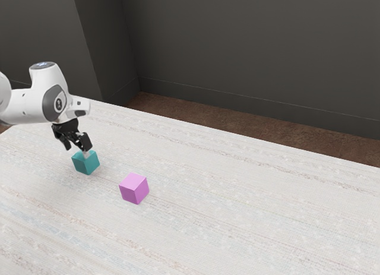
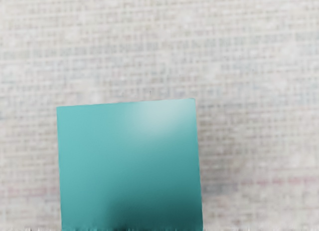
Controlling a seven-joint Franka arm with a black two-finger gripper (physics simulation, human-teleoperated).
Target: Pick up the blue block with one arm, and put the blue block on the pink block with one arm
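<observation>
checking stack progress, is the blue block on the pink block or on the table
On the table. The blue block rests on it, apart from the pink block, whose top is bare.

Over the blue block: the gripper [image 1: 79, 148] hangs right above the blue block [image 1: 86, 163], fingers apart, so the way down is taken.
Between the blocks: a bare strip of table [image 1: 249, 198] parts it from the pink block [image 1: 133, 188]; they stand near each other but apart.
Above the pink block: open air over its top face.
Exterior view's right: wide open tabletop.
Exterior view's left: the arm [image 1: 35, 103] reaches in and crowds that side.
Behind: the dark wall [image 1: 249, 43] stands well beyond the table's far edge.
</observation>
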